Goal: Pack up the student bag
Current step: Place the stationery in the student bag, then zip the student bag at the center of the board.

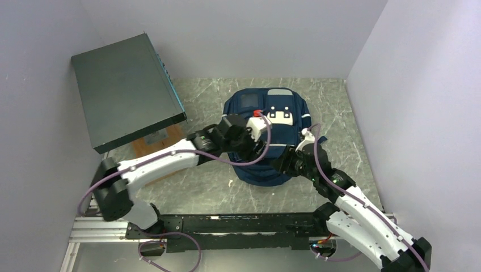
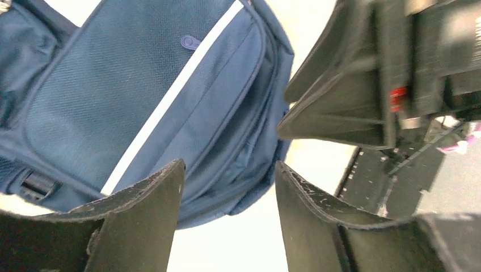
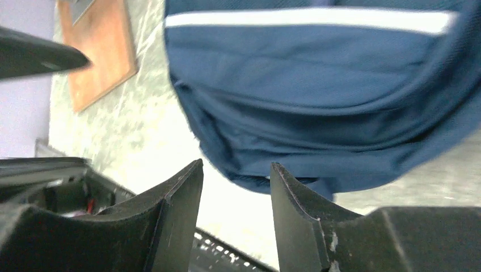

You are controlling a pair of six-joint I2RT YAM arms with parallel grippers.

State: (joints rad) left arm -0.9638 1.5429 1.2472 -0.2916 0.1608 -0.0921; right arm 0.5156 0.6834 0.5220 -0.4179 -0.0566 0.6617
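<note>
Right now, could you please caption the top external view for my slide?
Left gripper and right gripper poised at a navy blue striped fabric backpack on a grey marbled table.

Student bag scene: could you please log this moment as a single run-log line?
student bag lying on table | left end effector open, empty, over bag | right end effector open, empty, at bag's near edge
</note>
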